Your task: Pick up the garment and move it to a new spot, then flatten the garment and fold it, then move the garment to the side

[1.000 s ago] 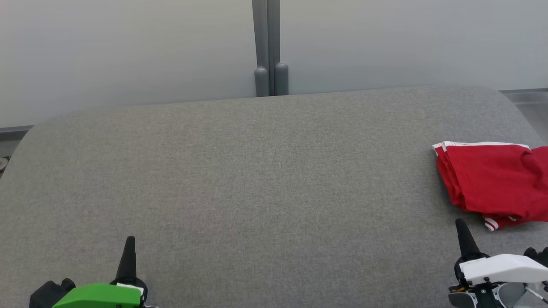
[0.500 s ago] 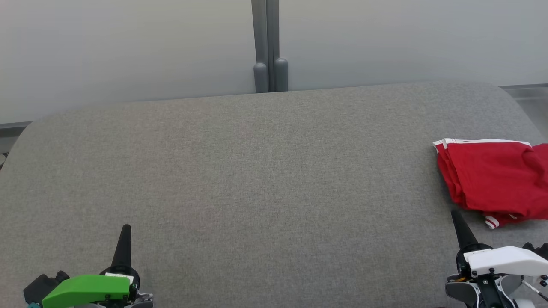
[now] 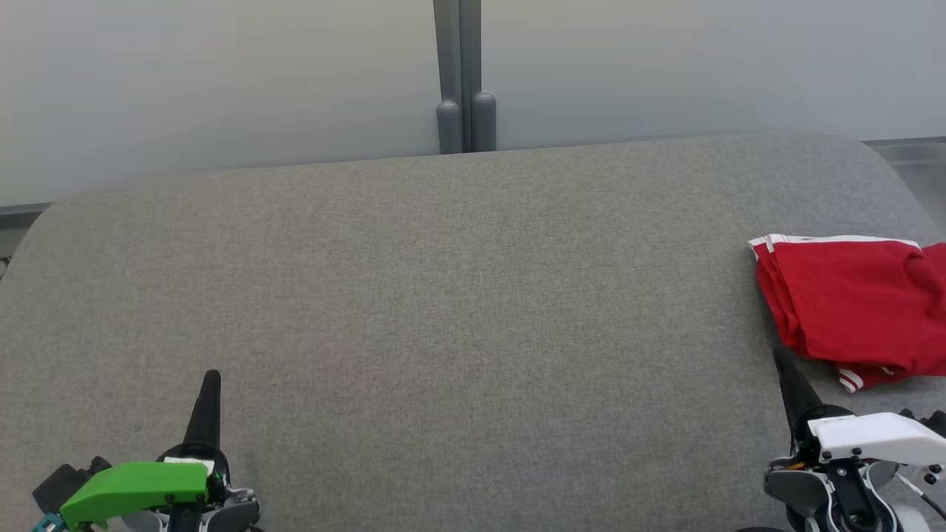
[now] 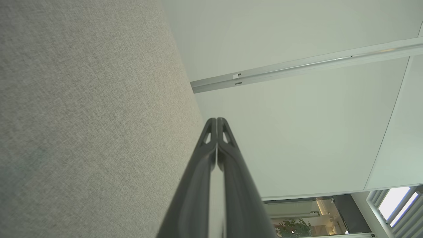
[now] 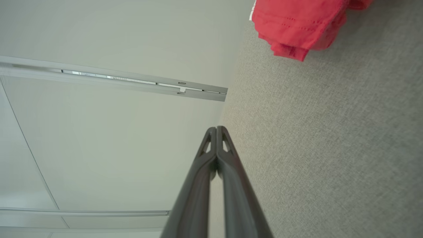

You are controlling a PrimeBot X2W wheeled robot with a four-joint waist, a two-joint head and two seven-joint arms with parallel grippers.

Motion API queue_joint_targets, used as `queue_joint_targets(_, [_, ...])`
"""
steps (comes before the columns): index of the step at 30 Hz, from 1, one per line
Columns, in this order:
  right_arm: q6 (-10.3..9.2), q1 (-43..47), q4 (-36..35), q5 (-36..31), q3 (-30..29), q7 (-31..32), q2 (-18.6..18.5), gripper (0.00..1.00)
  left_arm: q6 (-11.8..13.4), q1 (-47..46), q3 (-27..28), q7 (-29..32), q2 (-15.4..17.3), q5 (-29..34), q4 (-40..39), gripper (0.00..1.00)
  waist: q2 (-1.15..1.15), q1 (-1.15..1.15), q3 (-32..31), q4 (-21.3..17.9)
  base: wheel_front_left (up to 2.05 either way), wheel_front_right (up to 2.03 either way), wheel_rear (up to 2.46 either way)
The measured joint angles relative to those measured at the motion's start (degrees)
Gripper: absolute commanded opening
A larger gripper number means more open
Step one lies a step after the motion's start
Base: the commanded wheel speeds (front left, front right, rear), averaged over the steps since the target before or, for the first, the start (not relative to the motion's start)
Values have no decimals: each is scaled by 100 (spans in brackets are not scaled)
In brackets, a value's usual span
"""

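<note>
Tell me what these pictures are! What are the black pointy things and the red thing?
This is a robot with two arms. One picture comes from a camera on its head, looking down at a grey surface. The black points are its pinchers: the left gripper and the right gripper. Both are shut and hold nothing. The other two pictures come from cameras on its wrists, looking along the pinchers. The red thing is a garment, folded, lying at the robot's right.

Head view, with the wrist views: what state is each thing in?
garment: folded, slightly rumpled, lying at the right of the grey surface, unheld.
left gripper: shut, empty.
right gripper: shut, empty, clear of the garment.
</note>
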Motion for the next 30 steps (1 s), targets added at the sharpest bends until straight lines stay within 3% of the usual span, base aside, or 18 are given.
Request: queue_joint_targets(30, [0,-255,-3,1329,41,303,-20,0,0,-275,165,302,-2,-1048,-130,0,0,0,154,-17,0,0,0])
